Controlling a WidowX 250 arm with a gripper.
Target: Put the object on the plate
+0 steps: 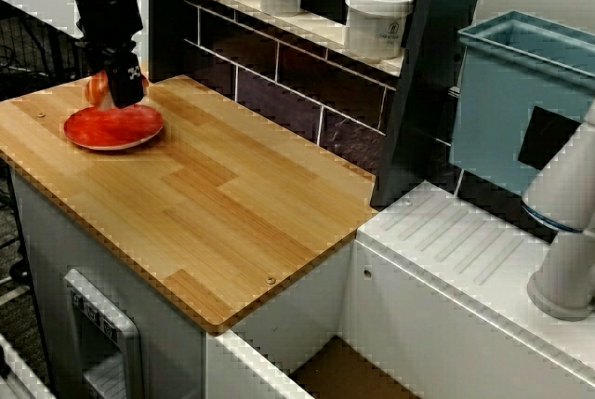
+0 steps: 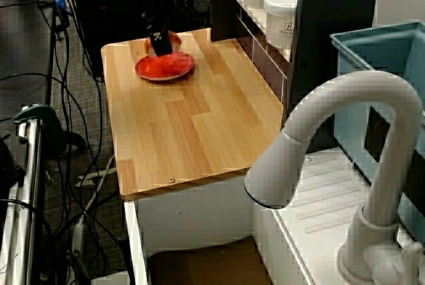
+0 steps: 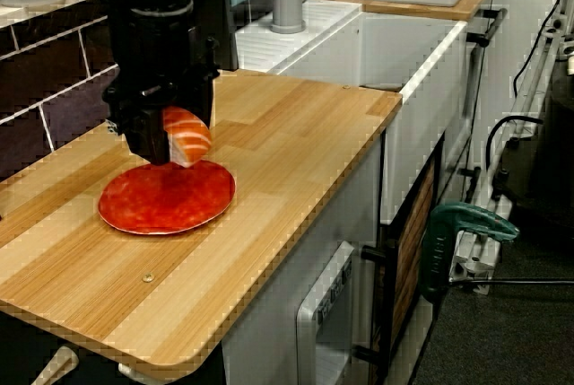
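In the view from the counter's end, the object (image 3: 188, 135), a salmon nigiri with an orange striped top and a white base, hangs tilted just above the back edge of the red plate (image 3: 167, 198). My gripper (image 3: 175, 146) is shut on it, and one black finger (image 3: 151, 138) shows to its left. In the view from the sink side, the gripper (image 1: 122, 90) stands over the plate (image 1: 113, 127), and only an orange sliver of the object (image 1: 96, 89) shows behind it. In the view past the faucet, the gripper (image 2: 161, 46) covers most of the object above the plate (image 2: 165, 66).
The plate lies near the far left corner of a wooden counter (image 1: 214, 194). White lidded jars (image 1: 378, 18) stand on a shelf above the dark tiled wall. A blue bin (image 1: 521, 92) and a white faucet (image 2: 332, 132) are over the sink side.
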